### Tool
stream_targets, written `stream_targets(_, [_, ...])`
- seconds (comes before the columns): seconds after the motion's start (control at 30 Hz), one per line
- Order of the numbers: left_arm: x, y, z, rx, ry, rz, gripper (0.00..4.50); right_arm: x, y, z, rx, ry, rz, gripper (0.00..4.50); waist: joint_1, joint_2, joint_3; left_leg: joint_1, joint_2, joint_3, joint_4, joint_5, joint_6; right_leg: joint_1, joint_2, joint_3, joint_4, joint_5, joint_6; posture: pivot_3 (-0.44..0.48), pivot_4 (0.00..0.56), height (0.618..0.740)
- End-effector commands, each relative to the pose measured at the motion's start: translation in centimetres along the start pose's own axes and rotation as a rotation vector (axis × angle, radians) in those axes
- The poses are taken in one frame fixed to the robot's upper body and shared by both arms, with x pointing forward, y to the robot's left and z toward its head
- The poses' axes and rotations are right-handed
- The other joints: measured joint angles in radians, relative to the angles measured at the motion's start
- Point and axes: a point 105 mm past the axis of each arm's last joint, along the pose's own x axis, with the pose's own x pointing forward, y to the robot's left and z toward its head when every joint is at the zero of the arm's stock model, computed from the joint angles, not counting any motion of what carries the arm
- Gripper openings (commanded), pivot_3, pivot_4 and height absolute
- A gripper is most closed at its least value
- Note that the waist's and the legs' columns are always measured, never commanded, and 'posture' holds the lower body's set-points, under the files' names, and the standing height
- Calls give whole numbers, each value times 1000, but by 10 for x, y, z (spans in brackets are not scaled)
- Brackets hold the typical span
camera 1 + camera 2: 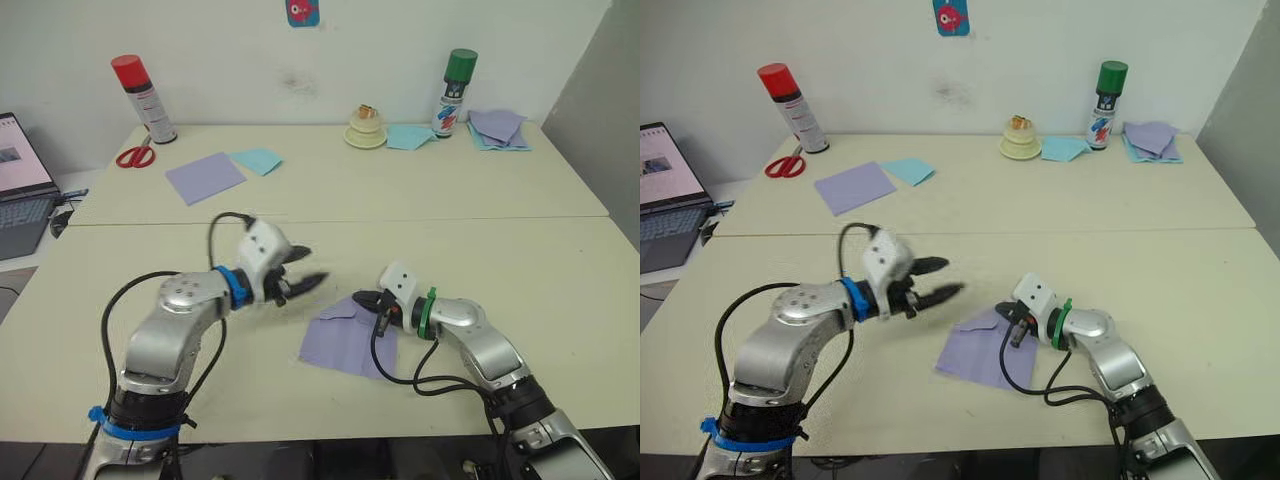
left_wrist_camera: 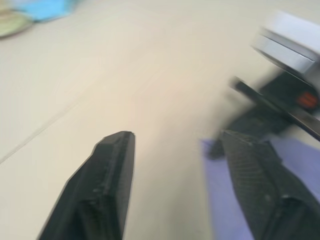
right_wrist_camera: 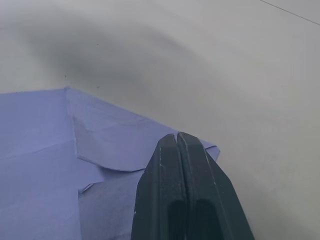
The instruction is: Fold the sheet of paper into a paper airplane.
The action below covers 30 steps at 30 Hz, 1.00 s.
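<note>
The sheet of paper (image 1: 340,345) lies flat on the near table, lavender, creased, with a small folded flap at its far corner (image 3: 107,142). My right gripper (image 1: 360,298) is shut, its joined fingertips (image 3: 177,145) resting on the paper's far right corner beside that flap. Above the table, just left of the paper, my left gripper (image 1: 312,266) hovers open with nothing between its fingers (image 2: 107,185); the paper's edge (image 2: 225,200) lies under one of them. No finished paper airplane is in view.
On the far table stand a red spray can (image 1: 143,98), scissors (image 1: 135,155), a smooth lavender square (image 1: 205,177), a light blue sheet (image 1: 257,160), a cream round object (image 1: 366,128), a green spray can (image 1: 455,92) and stacked sheets (image 1: 498,128). A laptop (image 1: 20,185) sits far left.
</note>
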Motion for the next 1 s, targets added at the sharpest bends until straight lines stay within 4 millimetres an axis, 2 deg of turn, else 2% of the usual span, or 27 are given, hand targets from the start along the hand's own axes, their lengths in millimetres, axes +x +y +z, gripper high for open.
stream_targets(0.03, [5,-4,-16,-104,-29,16,1917,2,8,-15,21,51,18,0,0,0,0,0,0,0,0,0,0,0,0,0,0,0,0,0,150,740])
stream_targets(0.23, [30,-24,-38,-128,22,-37,19,2,10,-14,20,48,18,0,1,-1,0,-1,0,0,0,0,0,0,0,0,0,0,-1,0,150,740])
stream_targets(0.33, [46,-36,-56,-143,97,-65,19,1,10,-15,19,51,13,0,1,-1,0,0,0,0,0,0,1,0,0,0,0,1,-1,0,150,740])
stream_targets(0.43, [53,-44,-69,-139,152,-91,19,0,10,-15,20,52,9,0,1,-1,0,0,0,1,0,0,0,0,0,0,0,1,-1,0,150,740])
stream_targets(0.57, [50,-46,-79,-144,193,-99,19,-1,10,-15,19,57,4,0,1,0,-1,0,0,0,0,0,0,0,0,0,0,1,-1,0,150,740])
stream_targets(0.7, [30,-34,-95,-128,259,-37,19,0,12,-17,17,66,17,0,-4,0,-4,0,0,0,0,-1,1,0,0,0,0,1,-1,0,150,740])
stream_targets(0.87, [1,-39,-92,-153,241,-15,19,4,12,-16,16,62,22,0,-7,1,-5,5,1,0,-2,-2,2,2,0,4,0,0,-1,0,150,740])
stream_targets(0.93, [-4,-41,-87,-168,217,-13,19,5,12,-15,16,60,24,0,-6,1,-5,6,1,-1,-2,-2,3,3,0,4,0,0,-1,0,150,740])
stream_targets(1.0, [-3,-42,-70,-179,132,-18,19,6,12,-15,17,59,29,0,-2,1,-4,8,1,-1,-2,-2,3,4,0,3,-1,0,-1,0,150,740])
